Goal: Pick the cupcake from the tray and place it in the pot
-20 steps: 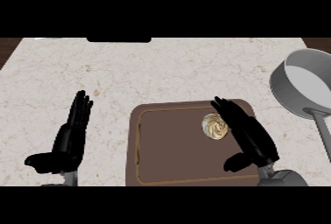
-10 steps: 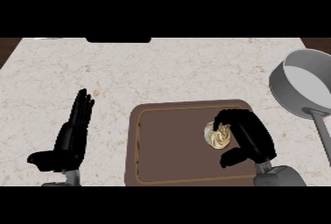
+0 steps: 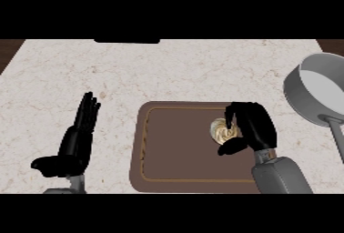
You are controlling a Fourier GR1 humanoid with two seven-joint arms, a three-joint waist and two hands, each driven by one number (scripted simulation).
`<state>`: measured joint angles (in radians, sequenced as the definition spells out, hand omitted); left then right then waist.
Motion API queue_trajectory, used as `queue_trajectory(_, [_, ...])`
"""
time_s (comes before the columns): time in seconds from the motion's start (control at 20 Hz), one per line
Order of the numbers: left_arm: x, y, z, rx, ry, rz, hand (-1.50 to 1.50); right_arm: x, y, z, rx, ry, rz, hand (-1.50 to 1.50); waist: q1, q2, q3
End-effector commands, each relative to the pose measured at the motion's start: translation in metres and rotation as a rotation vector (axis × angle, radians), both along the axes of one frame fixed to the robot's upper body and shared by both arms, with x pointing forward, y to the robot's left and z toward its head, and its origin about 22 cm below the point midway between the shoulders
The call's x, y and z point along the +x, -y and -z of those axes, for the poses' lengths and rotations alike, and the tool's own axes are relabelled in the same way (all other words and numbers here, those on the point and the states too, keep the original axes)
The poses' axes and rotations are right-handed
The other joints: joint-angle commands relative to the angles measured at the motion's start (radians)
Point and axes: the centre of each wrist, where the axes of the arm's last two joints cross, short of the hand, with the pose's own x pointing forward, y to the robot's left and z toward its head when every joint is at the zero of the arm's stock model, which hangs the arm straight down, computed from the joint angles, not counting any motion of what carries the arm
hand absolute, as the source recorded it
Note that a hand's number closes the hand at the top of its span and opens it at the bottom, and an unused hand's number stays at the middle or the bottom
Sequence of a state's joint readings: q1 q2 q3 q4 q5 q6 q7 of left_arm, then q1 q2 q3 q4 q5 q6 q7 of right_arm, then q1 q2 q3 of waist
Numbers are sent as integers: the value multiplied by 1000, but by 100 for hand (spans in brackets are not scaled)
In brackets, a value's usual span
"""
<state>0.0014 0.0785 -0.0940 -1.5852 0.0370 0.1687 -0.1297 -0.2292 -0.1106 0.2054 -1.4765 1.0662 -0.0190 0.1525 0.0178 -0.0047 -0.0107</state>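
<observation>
The cupcake (image 3: 220, 131), pale with swirled cream frosting, sits on the brown tray (image 3: 174, 150) near its right side. My right hand (image 3: 251, 128) is curled round it from the right and above; fingers bend over its top and the thumb lies below it, hiding its right half. The grey pot (image 3: 316, 88) stands at the counter's right edge, its handle running down toward the lower right. My left hand (image 3: 77, 141) rests open on the counter left of the tray, fingers straight and pointing away.
The speckled light counter (image 3: 168, 68) stretches behind the tray. A dark object (image 3: 126, 40) lies at the counter's far edge. The pot's handle (image 3: 336, 136) runs well to the right of my right forearm.
My right hand moved left over the cupcake and its fingers curled round it. The left hand stayed where it was.
</observation>
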Motion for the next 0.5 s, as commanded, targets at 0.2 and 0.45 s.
queue_trajectory(0.2, [7,13,0,-1,6,38,0,69,-57,-36,-118,-108,462,150,44,20,9])
queue_trajectory(0.45, [5,3,-5,-11,-8,29,0,94,-102,-89,-103,117,531,150,33,11,10])
